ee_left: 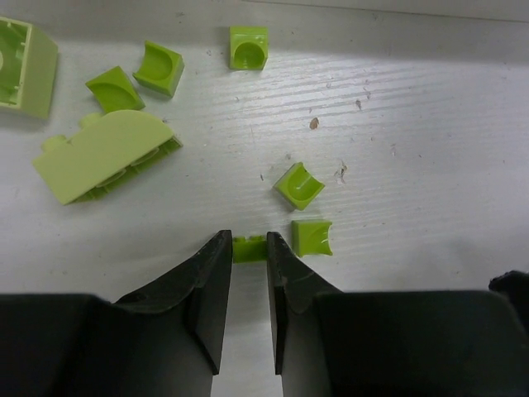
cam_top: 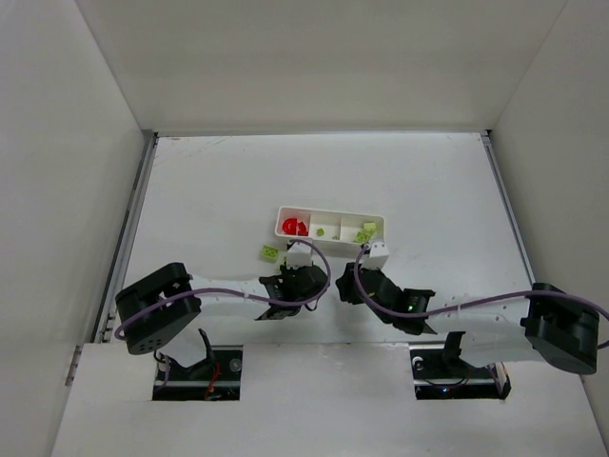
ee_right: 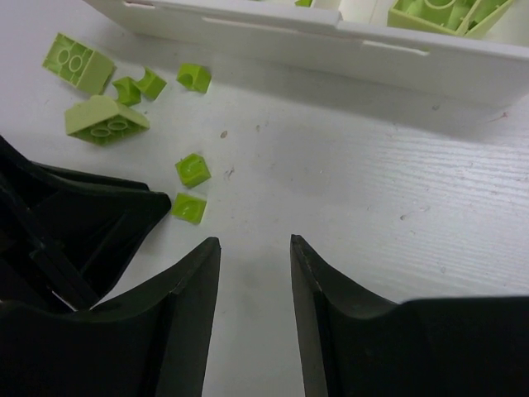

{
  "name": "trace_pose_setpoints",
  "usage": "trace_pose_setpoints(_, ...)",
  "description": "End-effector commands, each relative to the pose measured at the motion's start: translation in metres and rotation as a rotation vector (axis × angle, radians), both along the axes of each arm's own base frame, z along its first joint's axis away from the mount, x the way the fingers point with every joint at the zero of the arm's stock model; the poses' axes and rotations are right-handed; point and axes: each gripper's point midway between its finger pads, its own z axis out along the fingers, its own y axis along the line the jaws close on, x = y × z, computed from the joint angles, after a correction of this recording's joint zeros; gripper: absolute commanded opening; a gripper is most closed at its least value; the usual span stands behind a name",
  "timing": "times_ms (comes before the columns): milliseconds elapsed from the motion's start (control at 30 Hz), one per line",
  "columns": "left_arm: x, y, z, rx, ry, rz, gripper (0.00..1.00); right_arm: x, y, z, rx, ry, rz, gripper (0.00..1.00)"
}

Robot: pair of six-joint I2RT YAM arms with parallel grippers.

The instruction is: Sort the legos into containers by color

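While small red plastic bricks [cam_top: 293, 227] sit in the long white plastic tray's [cam_top: 328, 210] left compartment and sorted lime-green plastic bricks [cam_top: 364, 231] in its others, loose lime bricks [ee_left: 107, 153] lie just before the tray. Left gripper [ee_left: 249, 245] pinches one tiny lime brick [ee_left: 250, 249] there; right gripper [ee_right: 254, 245] hangs half-open, empty.

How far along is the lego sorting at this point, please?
Done: red legos and some green ones sit in the tray. In hand: the left gripper pinches a small green lego; the right gripper is open. Left: several loose green legos on the table.
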Motion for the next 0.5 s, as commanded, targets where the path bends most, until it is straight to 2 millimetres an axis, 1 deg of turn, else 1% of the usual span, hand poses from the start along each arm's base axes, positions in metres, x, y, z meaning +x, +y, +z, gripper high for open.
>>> trace_pose_setpoints(0,0.005,0.005,0.005,0.022,-0.013,0.029,0.18,-0.005,0.012,0.004,0.039,-0.010,0.013,0.47)
trace_pose_setpoints(100,0.006,0.012,0.012,0.012,-0.036,0.045,0.16,-0.005,0.021,0.001,0.035,-0.003,0.021,0.52)
trace_pose_setpoints(167,0.007,0.019,0.023,-0.009,-0.060,0.061,0.15,-0.005,0.030,0.002,0.042,-0.005,0.031,0.54)
trace_pose_setpoints(300,0.011,0.031,0.050,-0.094,-0.112,0.095,0.15,-0.003,0.054,0.003,0.032,-0.013,0.049,0.56)
trace_pose_setpoints(400,0.016,0.040,0.064,-0.159,-0.130,0.119,0.15,0.004,0.065,-0.004,0.007,-0.018,0.036,0.58)
trace_pose_setpoints(467,0.024,0.047,0.076,-0.199,-0.147,0.141,0.15,0.009,0.072,-0.012,-0.025,-0.016,0.036,0.58)
